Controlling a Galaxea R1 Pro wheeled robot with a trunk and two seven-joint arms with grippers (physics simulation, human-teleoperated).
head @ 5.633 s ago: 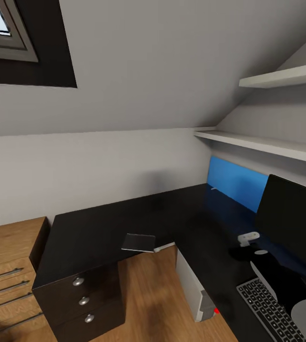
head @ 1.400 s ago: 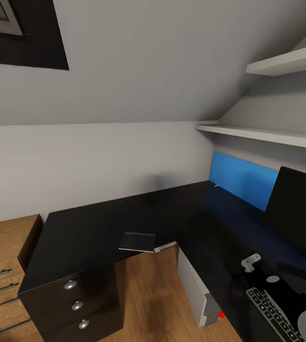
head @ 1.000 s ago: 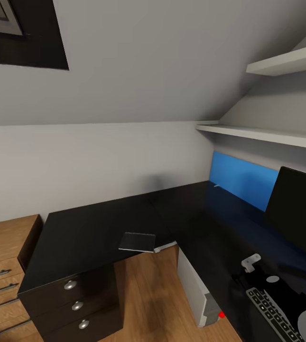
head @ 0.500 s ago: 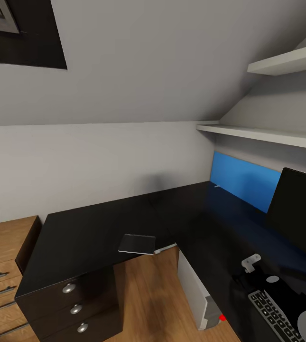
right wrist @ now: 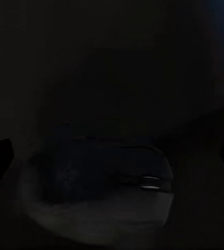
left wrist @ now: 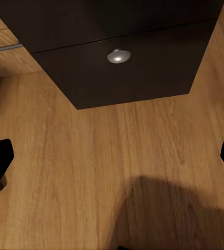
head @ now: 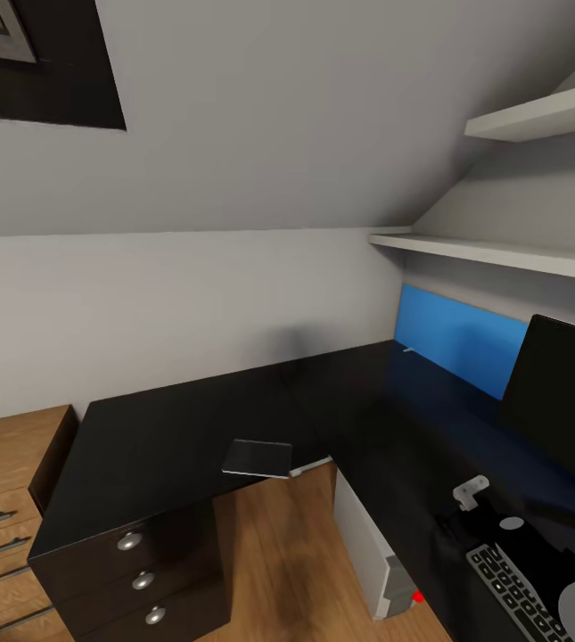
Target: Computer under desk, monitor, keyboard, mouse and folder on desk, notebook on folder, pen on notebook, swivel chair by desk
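The desk [head: 171, 428] ran in an L from about eight o'clock in the head view round to four o'clock, its blue back panel [head: 461, 343] at three o'clock. The notebook [head: 258, 457] lay flat at the desk's front edge near centre, with the pen [head: 310, 465] just beside it toward three o'clock. The monitor [head: 559, 397] stood on the desk at three to four o'clock, and the keyboard [head: 514, 588] lay at five o'clock below it. The computer [head: 367, 548] stood on the wood floor [head: 278, 562] under the desk's edge. The black drawer cabinet [head: 140, 571] sat at seven o'clock. The left claw [left wrist: 112, 161] hung wide open and empty over the floor. The right wrist view was dark, but showed the right claw wide open and empty.
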